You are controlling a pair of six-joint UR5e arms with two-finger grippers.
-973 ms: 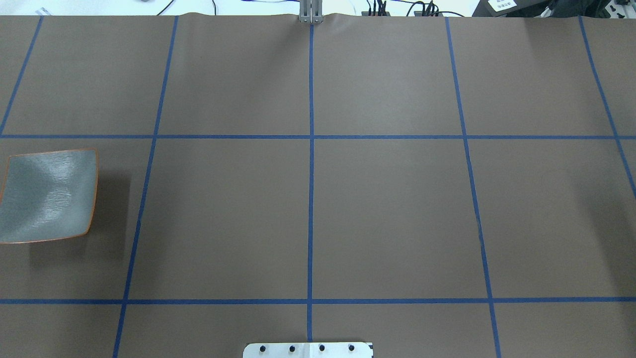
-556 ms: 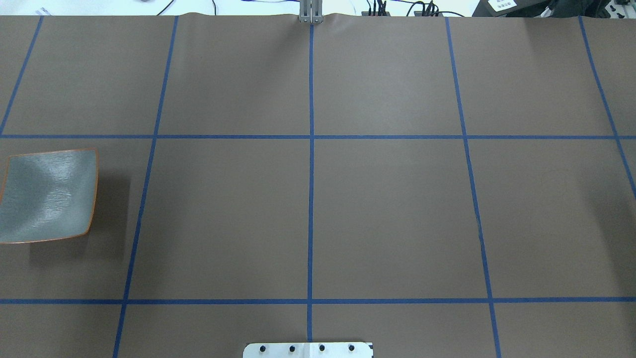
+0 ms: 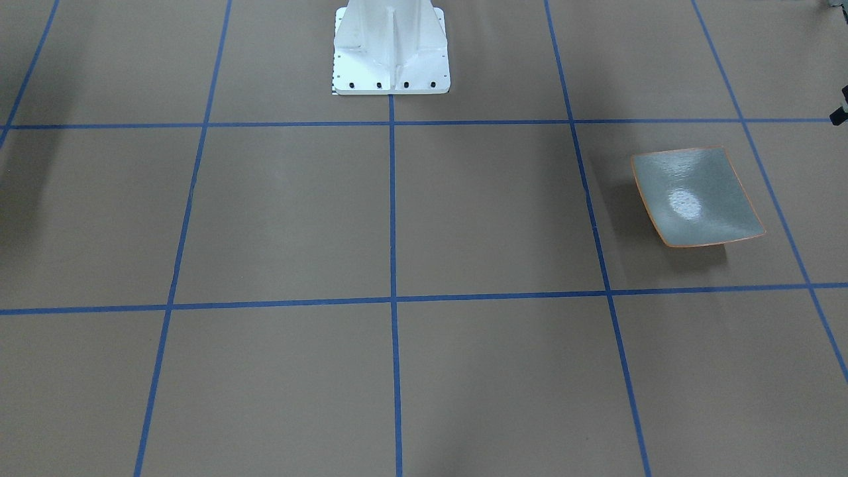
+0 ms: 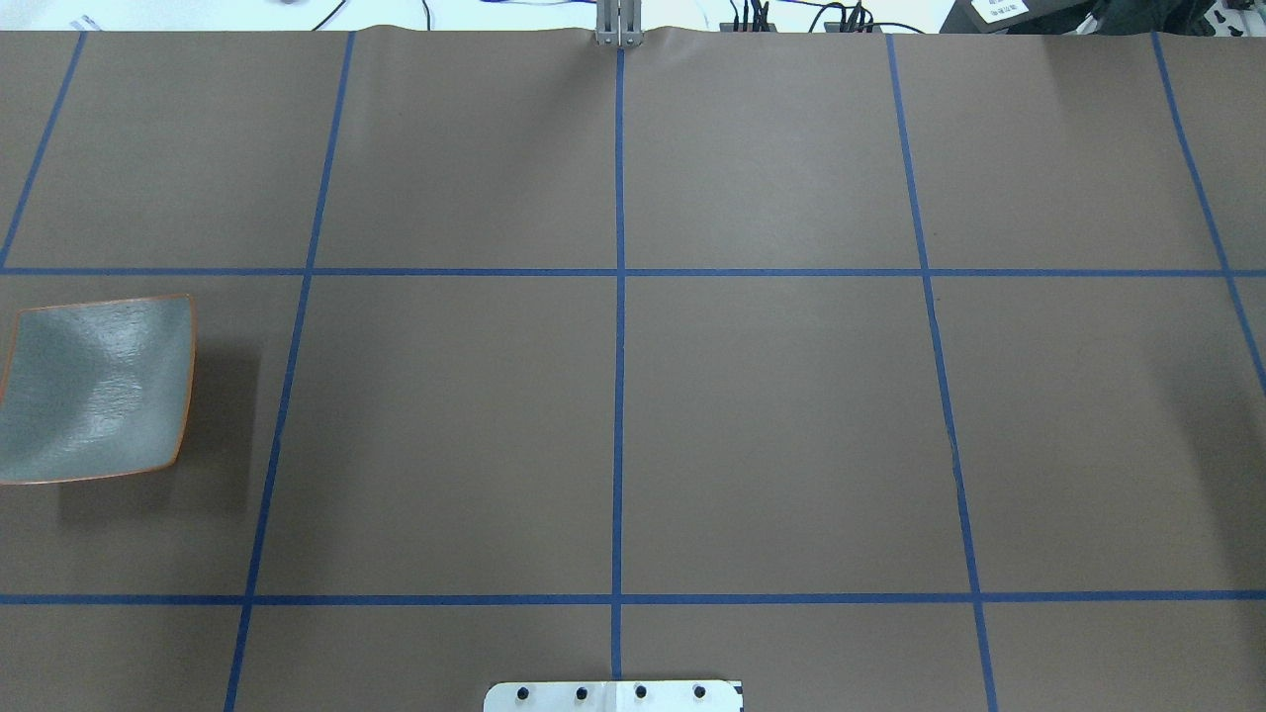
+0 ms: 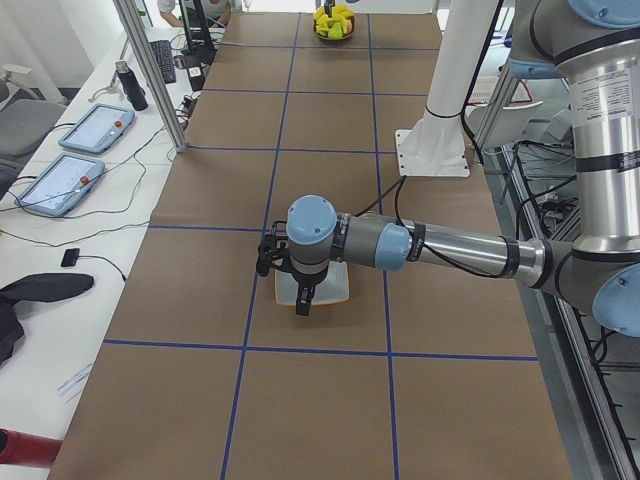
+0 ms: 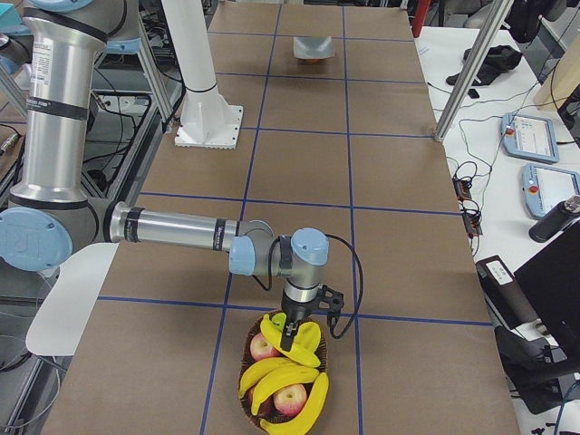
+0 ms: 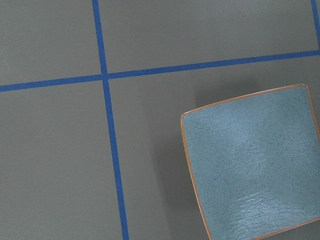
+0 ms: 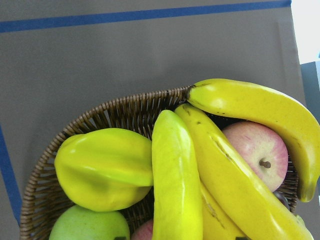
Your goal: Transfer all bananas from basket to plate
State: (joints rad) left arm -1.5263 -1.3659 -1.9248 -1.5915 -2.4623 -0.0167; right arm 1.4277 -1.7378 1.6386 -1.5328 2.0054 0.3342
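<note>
Nearest the counter's (image 4: 771, 415) right end stands one wicker basket (image 8: 125, 107), and all four bananas (image 8: 177, 185) lie in it. Seen from the right wrist, one banana runs straight up the view. A second lies against it, slanting from upper left to lower right. A third arcs along the upper-right rim, its stem end at the rim. One yellow-green fruit (image 8: 105, 167), two red apples (image 6: 291, 399) and one green apple (image 8: 85, 227) share the basket. The right hand (image 6: 292, 337) points down just over the fruit; it is open and grips nothing. At the far left end sits one plate (image 4: 99, 391), well apart from the basket. The left hand (image 5: 303, 298) hangs over it, and I cannot tell its opening
</note>
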